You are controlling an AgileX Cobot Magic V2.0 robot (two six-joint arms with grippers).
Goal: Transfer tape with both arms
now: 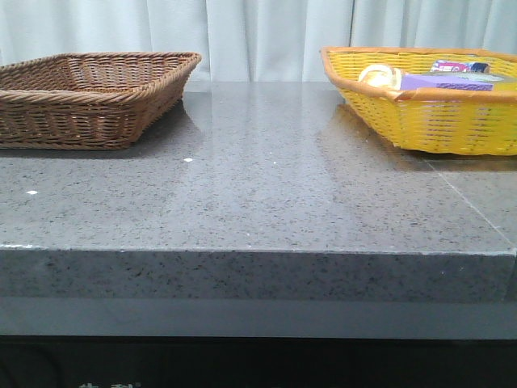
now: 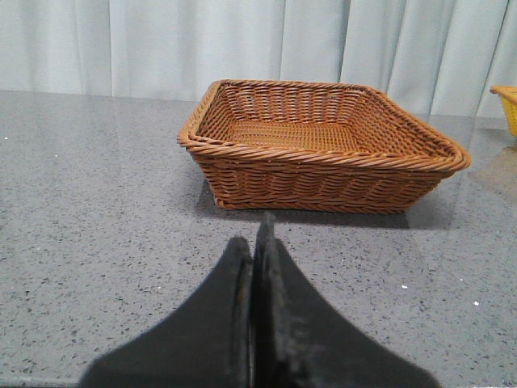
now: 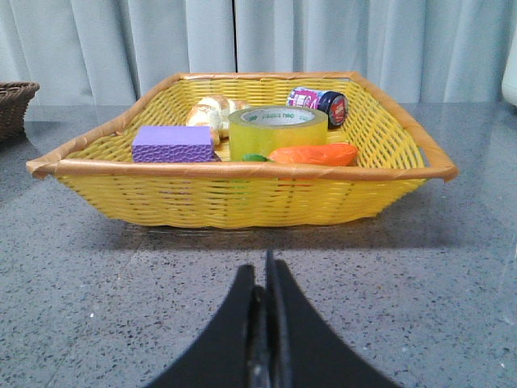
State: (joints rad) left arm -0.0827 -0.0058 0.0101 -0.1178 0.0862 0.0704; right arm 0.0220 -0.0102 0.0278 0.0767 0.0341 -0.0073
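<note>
The tape (image 3: pixel 277 133), a wide glossy yellow roll with a white core and green print, lies flat inside the yellow wicker basket (image 3: pixel 242 194), in the middle. My right gripper (image 3: pixel 265 275) hangs over the grey counter just in front of that basket, its fingers pressed shut on nothing. Facing the brown wicker basket (image 2: pixel 323 178), my left gripper (image 2: pixel 257 242) is shut too and holds nothing. Neither arm shows in the front view, where the tape is hidden behind the yellow basket's (image 1: pixel 436 121) wall and contents.
Around the tape lie a purple block (image 3: pixel 173 143), an orange object (image 3: pixel 313 153), a small dark-capped jar (image 3: pixel 319 101) and a pale roll-like thing (image 3: pixel 212 109). The brown basket (image 1: pixel 81 113) stands back left with nothing visible inside. A grey stone counter (image 1: pixel 258 186) spans between; curtains hang behind.
</note>
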